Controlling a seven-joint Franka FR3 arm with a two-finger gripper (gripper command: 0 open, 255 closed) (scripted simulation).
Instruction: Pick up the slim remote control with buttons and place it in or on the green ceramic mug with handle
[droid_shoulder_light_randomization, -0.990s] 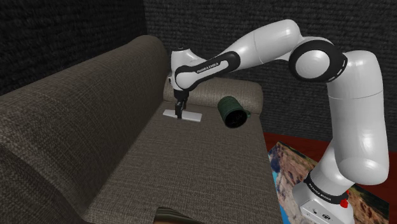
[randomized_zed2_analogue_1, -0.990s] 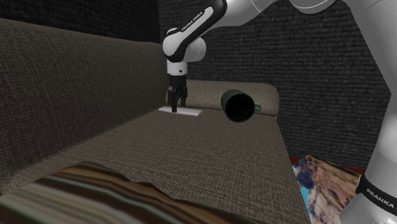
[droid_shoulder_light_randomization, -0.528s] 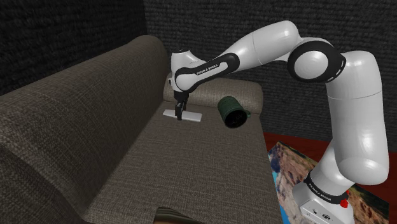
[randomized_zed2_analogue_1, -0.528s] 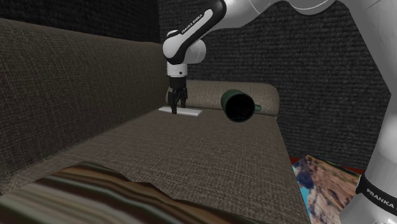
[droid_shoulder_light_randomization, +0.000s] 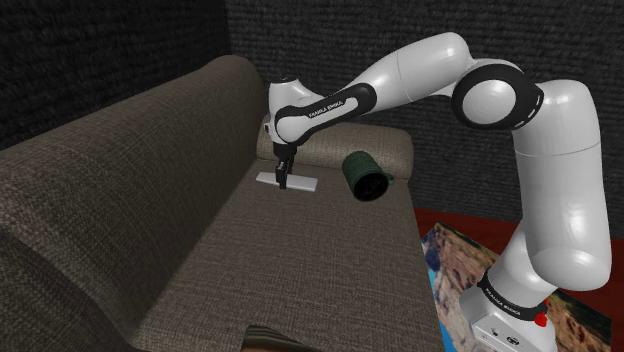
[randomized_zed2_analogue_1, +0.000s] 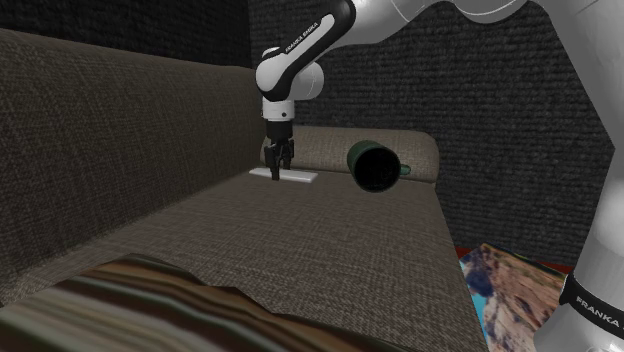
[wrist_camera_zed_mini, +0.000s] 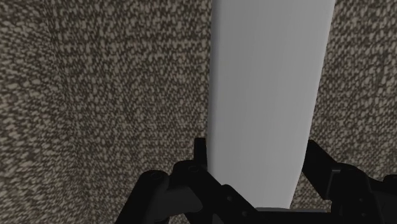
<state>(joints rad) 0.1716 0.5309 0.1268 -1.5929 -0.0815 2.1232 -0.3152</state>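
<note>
I read the tool (wrist_camera_zed_mini: 254, 158) clamped across the narrow width of the remote (wrist_camera_zed_mini: 270, 76), the span it can grip, with the remote flat on the sofa seat (droid_shoulder_light_randomization: 300, 260) and the tipped mug (droid_shoulder_light_randomization: 366, 175) at its 3 o'clock.

In front of me is a big sofa (droid_shoulder_light_randomization: 300, 260) covered in rough brown-grey cloth. Its tall back (droid_shoulder_light_randomization: 110, 190) runs along one side. A round arm (droid_shoulder_light_randomization: 385, 148) closes the far end. Behind the sofa the wall (droid_shoulder_light_randomization: 120, 40) is dark and bumpy. Down beside the sofa the floor (droid_shoulder_light_randomization: 455, 215) is red. A mat (droid_shoulder_light_randomization: 460, 275) with a picture of rocks and blue lies on it. The light is dim.
</note>
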